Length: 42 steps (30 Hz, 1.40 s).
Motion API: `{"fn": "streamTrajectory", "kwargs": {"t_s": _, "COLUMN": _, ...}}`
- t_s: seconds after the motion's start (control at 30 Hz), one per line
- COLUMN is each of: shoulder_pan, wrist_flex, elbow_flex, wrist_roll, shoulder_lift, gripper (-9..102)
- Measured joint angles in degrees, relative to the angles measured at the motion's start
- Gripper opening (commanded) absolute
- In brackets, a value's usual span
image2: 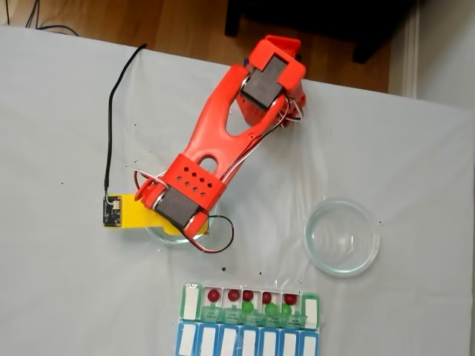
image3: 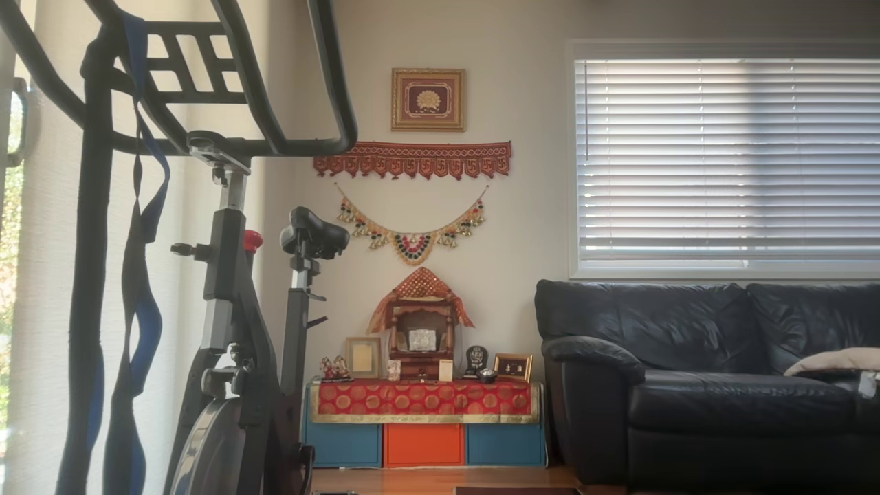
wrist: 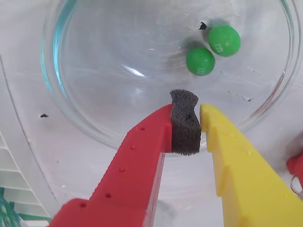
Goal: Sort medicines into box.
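White cloth-covered desk (image2: pixel 67 297) carries everything. Orange printed arm (image2: pixel 223 141) is reached over the round clear glass dish (wrist: pixel 85 118) at left in the fixed view. Long white pill organiser with green and blue lids (image2: pixel 191 302) is seen at the bottom edge, several red and green balls already inside. Red-and-yellow claw (wrist: pixel 196 116) is pressed nearly together on its black foam pad (wrist: pixel 184 123), nothing pinched. Two bright green round medicines (wrist: pixel 200 61) lie touching, just beyond the tips. Risks: both nudged together, one rolling along the curved glass, or the dish pushed.

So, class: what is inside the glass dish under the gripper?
Two green balls lie in the glass dish by a black speck. The gripper and its foam pad hide the near rim.
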Motion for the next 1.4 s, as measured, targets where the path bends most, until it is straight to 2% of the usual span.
{"fn": "streamTrajectory", "kwargs": {"t_s": 0.33, "shoulder_pan": 1.05, "wrist_flex": -8.00, "elbow_flex": 10.63, "wrist_roll": -0.53, "shoulder_lift": 3.52, "gripper": 5}}
{"fn": "streamTrajectory", "kwargs": {"t_s": 0.43, "shoulder_pan": 1.05, "wrist_flex": -8.70, "elbow_flex": 11.69, "wrist_roll": -0.53, "shoulder_lift": 3.52, "gripper": 14}}
{"fn": "streamTrajectory", "kwargs": {"t_s": 0.67, "shoulder_pan": 1.05, "wrist_flex": -9.32, "elbow_flex": 12.48, "wrist_roll": -0.53, "shoulder_lift": 3.52, "gripper": 19}}
{"fn": "streamTrajectory", "kwargs": {"t_s": 0.93, "shoulder_pan": 1.76, "wrist_flex": -9.32, "elbow_flex": 12.48, "wrist_roll": -1.85, "shoulder_lift": 3.52, "gripper": 24}}
{"fn": "streamTrajectory", "kwargs": {"t_s": 1.4, "shoulder_pan": 3.16, "wrist_flex": -11.78, "elbow_flex": 16.17, "wrist_roll": -2.11, "shoulder_lift": 3.52, "gripper": 27}}
